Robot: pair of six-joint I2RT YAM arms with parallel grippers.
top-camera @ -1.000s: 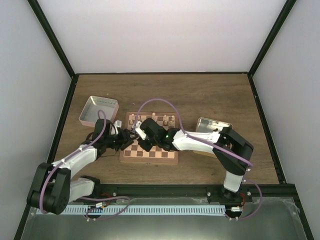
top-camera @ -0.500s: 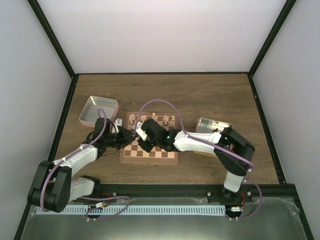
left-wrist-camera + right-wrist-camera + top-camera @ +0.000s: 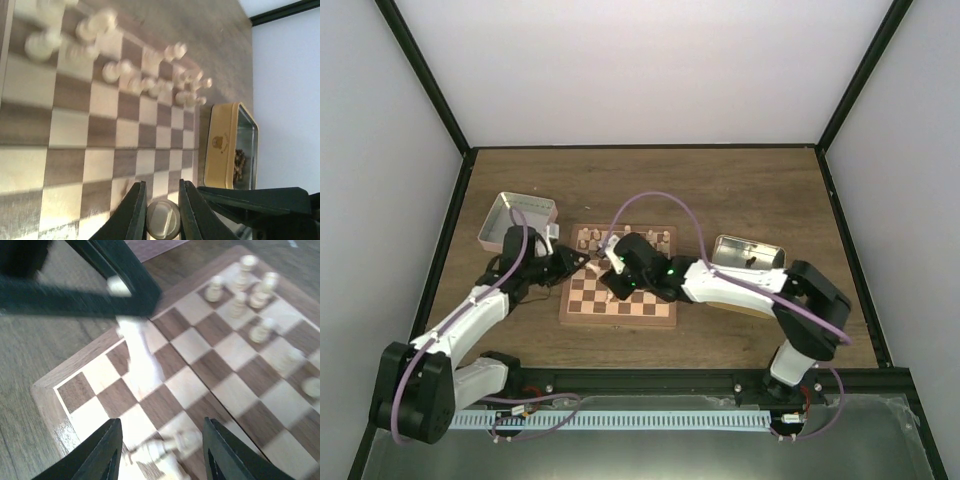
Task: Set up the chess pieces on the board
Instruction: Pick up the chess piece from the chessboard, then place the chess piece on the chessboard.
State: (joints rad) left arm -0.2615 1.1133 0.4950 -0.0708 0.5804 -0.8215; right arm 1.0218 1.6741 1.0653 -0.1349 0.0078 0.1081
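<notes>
Jaws on the left gripper are now clamping a pale chessman, having closed within the last second. Jaws on the right gripper are standing wide apart, having just opened. This is reading as a pass from right to left, or a drop.

The held chessman is hanging above the chessboard by its left edge and is not yet set down. A toppled chessman is lying on its side on the board between the right fingers, apparently touching neither, though blur is making that uncertain. A pale smear is showing above it in the right wrist view, and I cannot tell what it is.

Standing chessmen are partly filling the two far rows, and both arms are sitting slightly further back than a second ago. A yellow tin is resting on the worktop right of the board, holding something dark.

For the task, one piece is in hand and needing a square, and the fallen one is likely needing righting.
</notes>
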